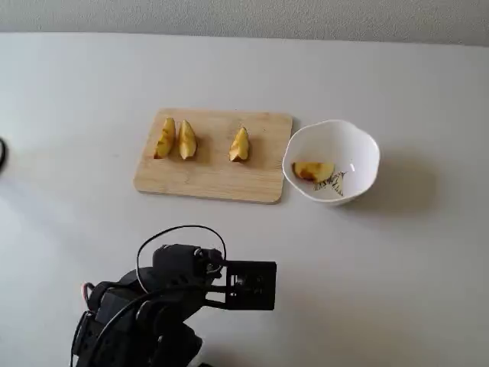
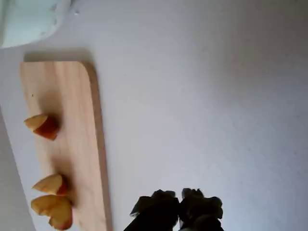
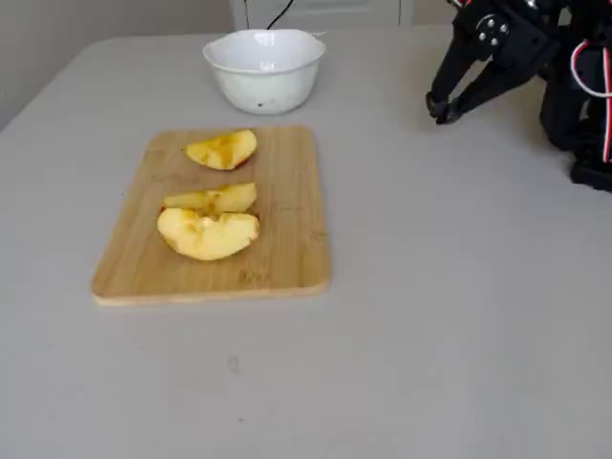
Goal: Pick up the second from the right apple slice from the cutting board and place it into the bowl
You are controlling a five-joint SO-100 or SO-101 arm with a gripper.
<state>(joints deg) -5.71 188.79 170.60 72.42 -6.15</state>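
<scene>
The light wooden cutting board holds three apple slices: two close together at its left and one apart at the right. A fourth apple slice lies inside the white scalloped bowl, just right of the board. My gripper is shut and empty, low over bare table, well away from board and bowl. In the wrist view its tips sit at the bottom edge, with the board and its slices at the left.
The black arm is folded at the table's front edge in a fixed view, with its base and cables at the right in the other. The table is plain light grey.
</scene>
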